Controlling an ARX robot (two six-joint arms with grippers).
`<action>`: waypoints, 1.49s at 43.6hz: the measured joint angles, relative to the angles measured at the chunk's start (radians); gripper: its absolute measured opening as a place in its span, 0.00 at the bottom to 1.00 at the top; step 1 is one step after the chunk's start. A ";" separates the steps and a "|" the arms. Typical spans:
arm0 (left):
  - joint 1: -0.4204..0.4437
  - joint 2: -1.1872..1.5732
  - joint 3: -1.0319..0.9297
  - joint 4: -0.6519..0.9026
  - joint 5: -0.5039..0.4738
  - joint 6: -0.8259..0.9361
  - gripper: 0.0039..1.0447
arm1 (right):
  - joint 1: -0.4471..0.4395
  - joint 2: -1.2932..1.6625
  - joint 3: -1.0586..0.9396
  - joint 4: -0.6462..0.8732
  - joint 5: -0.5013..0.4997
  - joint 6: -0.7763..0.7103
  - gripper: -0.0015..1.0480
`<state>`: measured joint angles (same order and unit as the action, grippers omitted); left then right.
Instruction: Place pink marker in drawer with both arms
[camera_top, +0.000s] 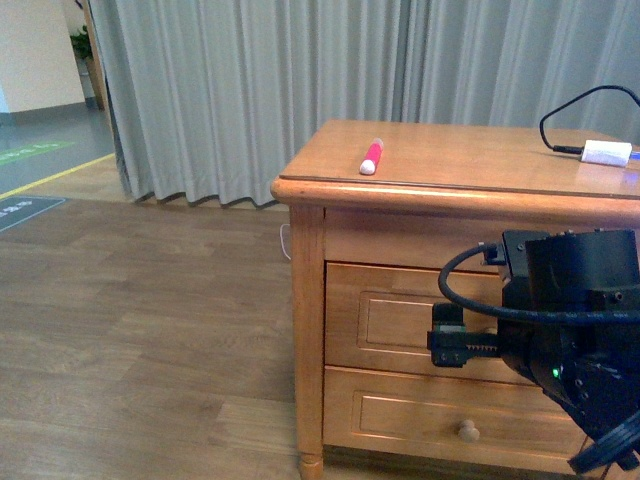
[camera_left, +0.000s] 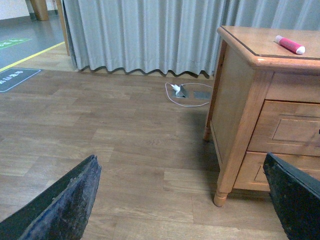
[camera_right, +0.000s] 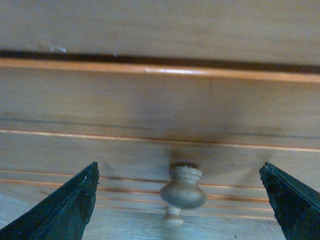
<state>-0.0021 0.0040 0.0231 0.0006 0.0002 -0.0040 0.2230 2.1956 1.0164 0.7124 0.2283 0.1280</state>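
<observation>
My right tool (camera_right: 179, 167) is released, straddling the small round wooden knob (camera_right: 183, 190) on the light-brown wooden drawer (camera_right: 150, 115). Left tool (camera_left: 180, 160) released too. Slim pink marker (camera_top: 371, 157) lies on the cabinet's top surface (camera_top: 460, 165). Probably light, stiff, rolls; I'd pinch mid-barrel.

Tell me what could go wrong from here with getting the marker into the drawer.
1. The right pincer is open, facing the drawer's small round knob; closing off-centre, it might slip off.
2. The pink marker lies loose near the cabinet top's front edge; a jerky pull could roll it off.
</observation>
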 joint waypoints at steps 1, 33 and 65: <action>0.000 0.000 0.000 0.000 0.000 0.000 0.94 | 0.000 0.003 0.004 -0.005 0.002 0.000 0.92; 0.000 0.000 0.000 0.000 0.000 0.000 0.94 | -0.012 0.047 0.026 -0.014 0.026 0.004 0.25; 0.000 0.000 0.000 0.000 0.000 0.000 0.94 | 0.015 -0.270 -0.329 -0.171 -0.069 0.085 0.20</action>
<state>-0.0021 0.0040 0.0231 0.0006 0.0002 -0.0040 0.2382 1.9259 0.6872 0.5419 0.1596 0.2131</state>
